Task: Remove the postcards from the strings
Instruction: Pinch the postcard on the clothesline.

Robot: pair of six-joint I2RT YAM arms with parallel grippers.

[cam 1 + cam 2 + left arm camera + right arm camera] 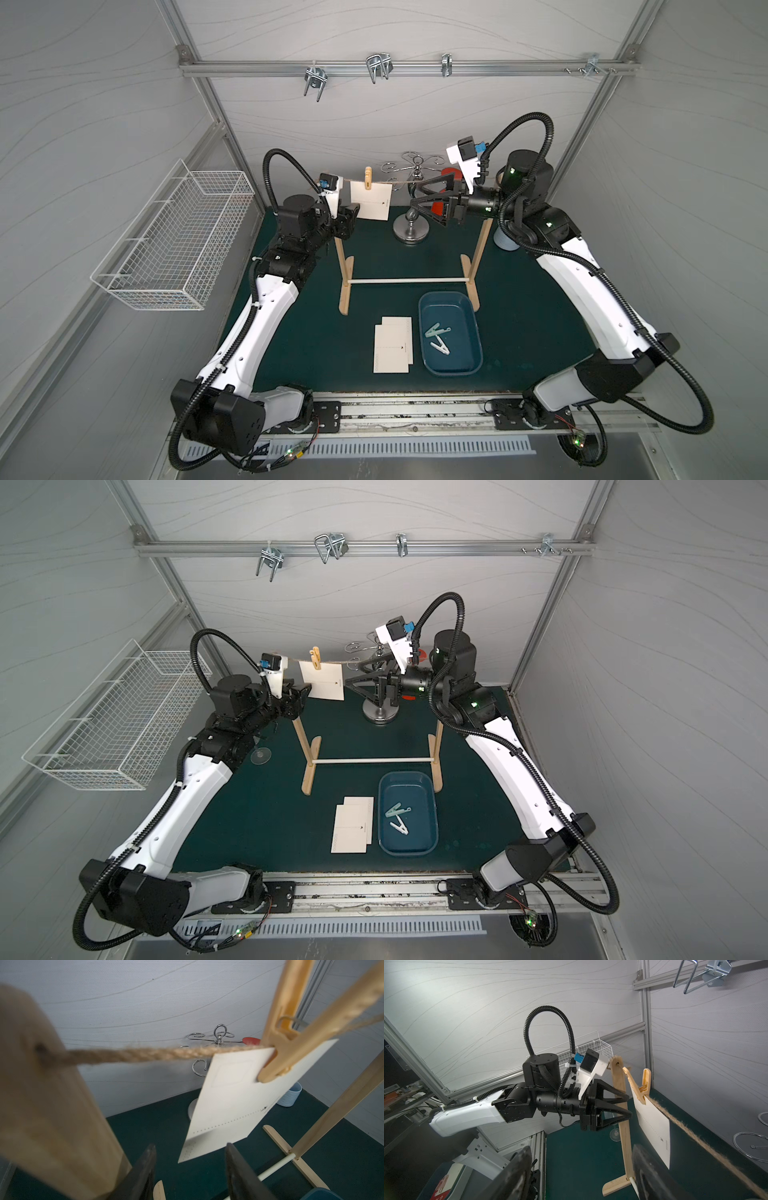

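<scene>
Last card: stacked postcards lie by the tray, third postcard hangs off the rope under a tan peg, left gripper spread at its lower corner, right gripper spread empty near the rope; next likely pinch card, squeeze peg

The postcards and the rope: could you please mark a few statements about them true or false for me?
One postcard hangs from the rope by a tan clothespin. True.
Three postcards lie beside the blue tray. False: two stacked postcards lie there.
The blue tray holds two clothespins. True.
The left end effector is shut on the hanging postcard. False: its jaws stand apart.
</scene>
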